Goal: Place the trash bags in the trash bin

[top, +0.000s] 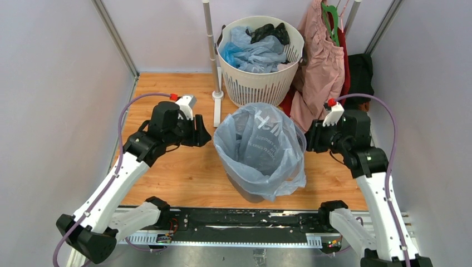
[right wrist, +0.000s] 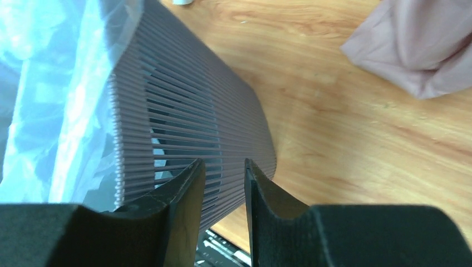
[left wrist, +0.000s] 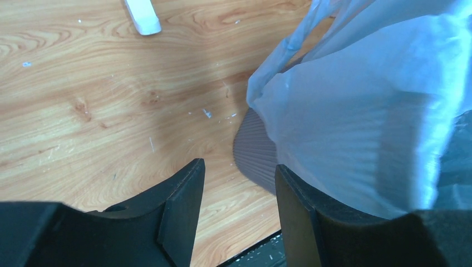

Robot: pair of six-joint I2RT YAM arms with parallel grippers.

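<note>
Black base rail [top: 239, 219]: laid along the near edge, with both arm bases mounted on it.
Wooden tabletop [top: 178, 178]: light grained wood, on which everything else is carried.
Left end effector [left wrist: 239, 167]: held just left of the bin, pointing toward it. Its jaws are parted and nothing is clasped; bare wood and the bin's lower wall are seen through the gap. The bag's film is seen just beyond one finger; whether it is touched cannot be told.
Right end effector [right wrist: 224, 164]: held just right of the bin. Its jaws are parted only narrowly and nothing is held between them; the mesh wall is seen through the gap.
Trash bin [right wrist: 183, 100]: dark grey mesh, set upright in the middle of the tabletop, between the two end effectors.
Pale blue trash bag [top: 261, 144]: spread open over the bin's mouth, with its film draped down the outside on the near side. White lettering is seen inside it.
White pole [top: 211, 50]: stood just left of the basket, its foot rested on the wood beside the bin.
White slotted basket [top: 259, 83]: placed right behind the bin.
Crumpled blue bags [top: 250, 53]: heaped in the basket beside a dark item.
Pink garment [top: 320, 72]: hung at the far right from a green hanger [top: 331, 14], just right of the basket.
</note>
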